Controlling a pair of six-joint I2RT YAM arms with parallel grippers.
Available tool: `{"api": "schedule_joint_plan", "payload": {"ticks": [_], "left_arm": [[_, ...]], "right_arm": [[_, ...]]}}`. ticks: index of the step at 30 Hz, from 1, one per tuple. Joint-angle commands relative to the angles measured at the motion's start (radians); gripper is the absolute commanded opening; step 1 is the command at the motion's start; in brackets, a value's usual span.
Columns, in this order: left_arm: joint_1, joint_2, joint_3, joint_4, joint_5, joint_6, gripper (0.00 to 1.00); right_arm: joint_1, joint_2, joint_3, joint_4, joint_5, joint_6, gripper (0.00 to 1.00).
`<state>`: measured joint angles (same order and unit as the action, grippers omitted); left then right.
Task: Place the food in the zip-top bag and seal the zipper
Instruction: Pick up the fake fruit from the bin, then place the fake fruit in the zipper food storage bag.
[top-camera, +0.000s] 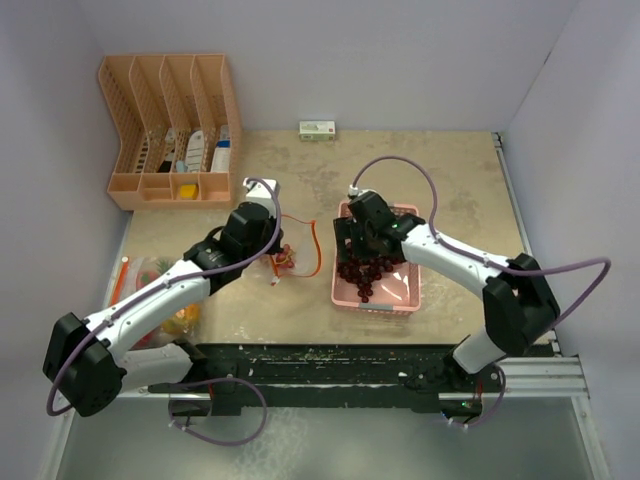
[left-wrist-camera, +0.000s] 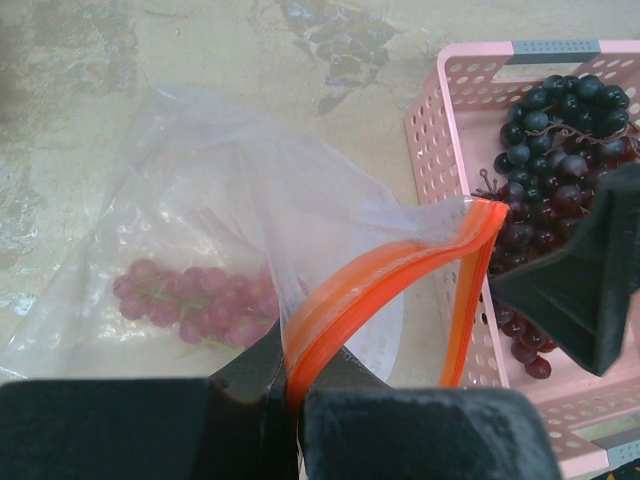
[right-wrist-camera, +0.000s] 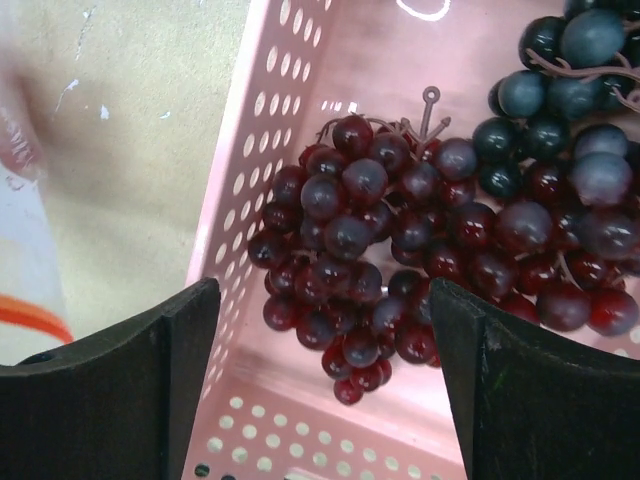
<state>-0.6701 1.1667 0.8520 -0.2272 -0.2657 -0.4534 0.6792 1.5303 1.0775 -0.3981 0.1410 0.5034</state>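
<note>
My left pincer (left-wrist-camera: 290, 390) is clamped on the orange zipper strip (left-wrist-camera: 400, 275) at the bottom middle of the left wrist view. It holds up the mouth of the zip-top bag (left-wrist-camera: 200, 180) toward the pink tray (left-wrist-camera: 440, 150), so food can drop straight in. One grape bunch (left-wrist-camera: 190, 300) lies inside, lower left. My right pincer (right-wrist-camera: 325, 350) hangs spread wide over the dark red grapes (right-wrist-camera: 350, 240) in the tray, ready to close.

Top overhead, far; wrist cameras close, both seeing pink tray (left-wrist-camera: 432, 140).
</note>
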Motion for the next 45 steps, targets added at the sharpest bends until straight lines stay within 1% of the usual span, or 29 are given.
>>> {"api": "schedule_joint_plan", "payload": {"ticks": [1,4,10,11,13,14,17,19,20,22,24,28,31,37,40,42,45], "left_arm": [[-0.002,-0.034,-0.004,0.016,-0.016,0.0,0.0],[-0.001,-0.045,-0.005,0.012,-0.007,0.0,0.0],[-0.001,-0.081,-0.005,-0.002,-0.01,0.011,0.0],[-0.002,-0.084,-0.004,-0.003,-0.01,0.013,0.0],[-0.001,-0.088,-0.004,-0.008,-0.01,0.014,0.0],[-0.001,-0.088,-0.003,-0.014,-0.012,0.015,0.0],[-0.002,-0.092,-0.003,-0.031,-0.021,0.018,0.0],[-0.002,-0.093,-0.005,-0.036,-0.03,0.017,0.0],[-0.001,-0.092,-0.005,-0.037,-0.034,0.017,0.0],[0.0,-0.084,-0.005,-0.034,-0.036,0.018,0.0],[-0.001,-0.072,-0.006,-0.031,-0.038,0.014,0.0],[-0.002,-0.051,-0.012,-0.016,-0.037,0.004,0.0],[0.0,-0.032,-0.01,0.002,-0.036,0.005,0.0],[0.001,0.046,0.044,-0.008,-0.009,0.0,0.0],[0.001,0.075,0.074,-0.007,0.034,-0.006,0.0],[0.001,0.088,0.093,-0.018,0.068,-0.016,0.0],[0.001,0.086,0.117,-0.035,0.109,-0.028,0.0]], "right_arm": [[-0.006,0.06,-0.014,0.084,-0.017,0.016,0.86],[-0.009,0.119,-0.031,0.108,-0.019,0.027,0.83],[-0.022,0.184,-0.062,0.161,0.065,0.056,0.82],[-0.023,0.197,-0.062,0.172,0.061,0.055,0.8],[-0.027,0.232,-0.063,0.179,0.045,0.052,0.71],[-0.027,0.245,-0.063,0.186,0.035,0.053,0.65],[-0.026,0.216,-0.099,0.199,0.031,0.058,0.37],[-0.027,0.151,-0.103,0.188,0.043,0.056,0.23],[-0.027,0.115,-0.094,0.175,0.048,0.047,0.18],[-0.026,0.039,-0.079,0.138,0.052,0.027,0.11],[-0.027,-0.041,-0.025,0.109,0.027,-0.006,0.08],[-0.026,-0.186,0.015,0.083,-0.061,-0.073,0.05],[-0.025,-0.268,0.026,0.134,-0.199,-0.136,0.04],[-0.021,-0.422,-0.06,0.302,-0.402,-0.136,0.03],[-0.017,-0.466,-0.129,0.46,-0.46,-0.088,0.03],[-0.013,-0.492,-0.188,0.618,-0.471,-0.025,0.03],[-0.001,-0.51,-0.295,0.889,-0.429,0.083,0.03]]}}
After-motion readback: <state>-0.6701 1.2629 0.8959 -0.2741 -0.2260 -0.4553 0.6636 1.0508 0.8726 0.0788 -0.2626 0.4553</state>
